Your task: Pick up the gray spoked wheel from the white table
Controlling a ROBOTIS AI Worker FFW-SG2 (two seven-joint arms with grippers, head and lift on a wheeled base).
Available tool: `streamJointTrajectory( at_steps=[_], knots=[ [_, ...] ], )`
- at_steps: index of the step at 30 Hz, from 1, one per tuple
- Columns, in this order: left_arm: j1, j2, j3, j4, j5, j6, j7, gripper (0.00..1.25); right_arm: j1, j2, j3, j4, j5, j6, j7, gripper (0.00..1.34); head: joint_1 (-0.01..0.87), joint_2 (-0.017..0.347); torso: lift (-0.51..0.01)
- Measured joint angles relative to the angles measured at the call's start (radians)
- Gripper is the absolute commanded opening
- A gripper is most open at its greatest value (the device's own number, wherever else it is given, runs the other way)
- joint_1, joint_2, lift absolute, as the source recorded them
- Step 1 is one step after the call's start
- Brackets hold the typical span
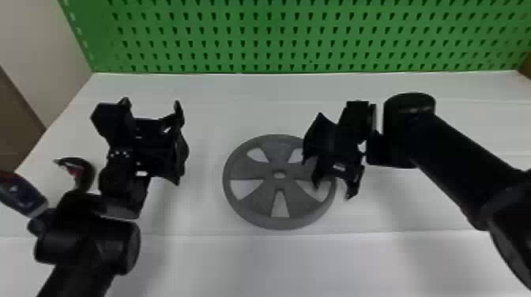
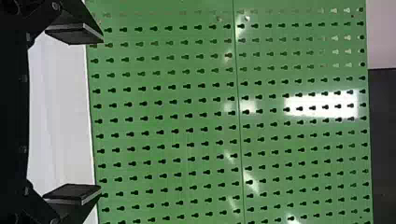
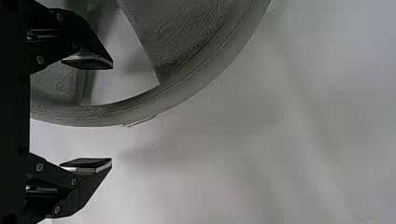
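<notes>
The gray spoked wheel lies flat on the white table, near the middle of the head view. Over its right edge is my right gripper, pointing down with its fingers apart. In the right wrist view, the wheel's rim passes between the spread fingers of the right gripper; one finger is over a spoke opening, the other outside the rim. Neither is seen gripping it. My left gripper is left of the wheel, open and facing the board. The left wrist view shows the left gripper holding nothing.
A green pegboard stands along the table's back edge. At the far left, beside the left arm, is a blue and red item. Bare table surface lies between the left gripper and the wheel, and in front of the wheel.
</notes>
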Motion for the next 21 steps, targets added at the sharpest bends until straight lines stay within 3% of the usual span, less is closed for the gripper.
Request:
streamJointTrajectory(
  at_steps=[21],
  knots=[
    [0.000,0.000,0.000,0.000,-0.001,0.000,0.000,1.10,0.006,-0.002,-0.004,0.001,0.006,0.001,0.028,0.79,0.806,0.044,-0.098]
  ],
)
